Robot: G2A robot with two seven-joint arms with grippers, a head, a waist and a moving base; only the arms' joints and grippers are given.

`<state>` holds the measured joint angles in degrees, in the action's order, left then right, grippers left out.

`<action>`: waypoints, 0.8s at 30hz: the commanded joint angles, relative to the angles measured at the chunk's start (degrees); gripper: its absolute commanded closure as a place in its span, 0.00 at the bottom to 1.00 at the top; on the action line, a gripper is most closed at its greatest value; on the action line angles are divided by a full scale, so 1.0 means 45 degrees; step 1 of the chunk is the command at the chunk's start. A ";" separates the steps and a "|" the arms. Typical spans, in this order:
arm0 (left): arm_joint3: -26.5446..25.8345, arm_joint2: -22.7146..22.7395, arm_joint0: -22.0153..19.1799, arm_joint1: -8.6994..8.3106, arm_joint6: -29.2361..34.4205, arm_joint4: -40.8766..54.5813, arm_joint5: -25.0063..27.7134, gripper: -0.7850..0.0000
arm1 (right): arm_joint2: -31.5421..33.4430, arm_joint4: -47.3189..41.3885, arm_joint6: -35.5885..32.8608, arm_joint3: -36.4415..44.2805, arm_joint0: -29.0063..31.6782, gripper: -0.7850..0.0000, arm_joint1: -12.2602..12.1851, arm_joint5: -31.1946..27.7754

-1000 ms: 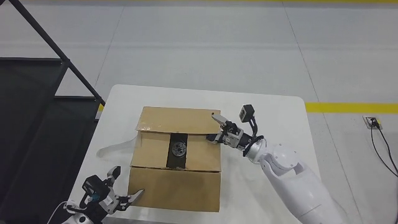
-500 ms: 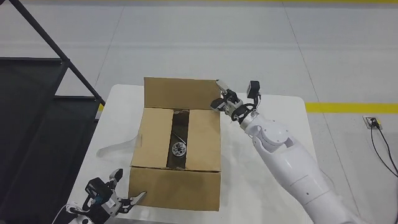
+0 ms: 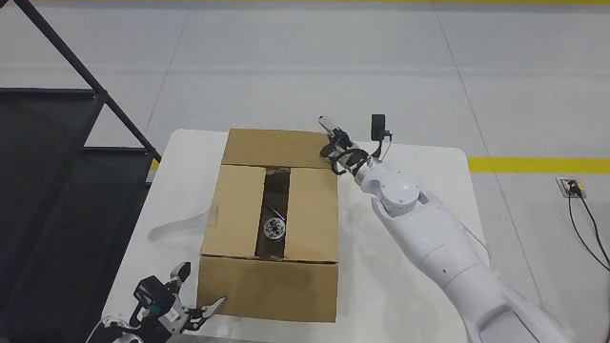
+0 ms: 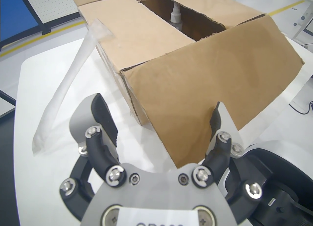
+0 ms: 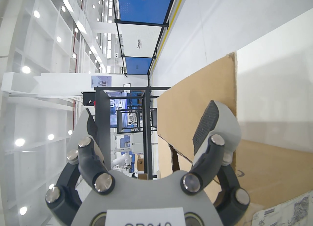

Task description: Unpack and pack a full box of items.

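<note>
1. Folded over the box [image 3: 310,214] a second ago, the far flap [image 3: 276,147] now leans outward, with the right gripper [image 3: 329,137] spread wide at its right corner.
2. Brown and cardboard, the box sits mid-way on the table [image 3: 410,181]; its side flaps [image 3: 235,211] lie flat, a gap showing a white bottle [image 4: 175,15].
3. Its near flap [image 3: 272,289] slopes toward the left gripper [image 4: 157,101], also spread; a clear tape strip [image 4: 68,82] trails onto the table.

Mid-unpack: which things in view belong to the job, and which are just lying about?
Job: cardboard box, its far flap, bottle inside, right gripper at that flap, left gripper.
Lying about: clear strip, floor socket.
</note>
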<state>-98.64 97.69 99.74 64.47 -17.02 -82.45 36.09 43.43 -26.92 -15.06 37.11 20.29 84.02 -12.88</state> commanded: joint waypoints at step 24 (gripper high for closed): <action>0.0099 0.1199 0.0182 -0.0056 -0.0847 0.3232 -0.0415 0.00 | 0.1356 -0.0428 -0.1618 0.0085 0.0348 0.00 0.0402 -0.2481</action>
<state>-98.41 102.75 100.63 64.19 -21.11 -69.90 34.23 49.24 -29.11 -22.19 35.92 21.21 85.98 -23.83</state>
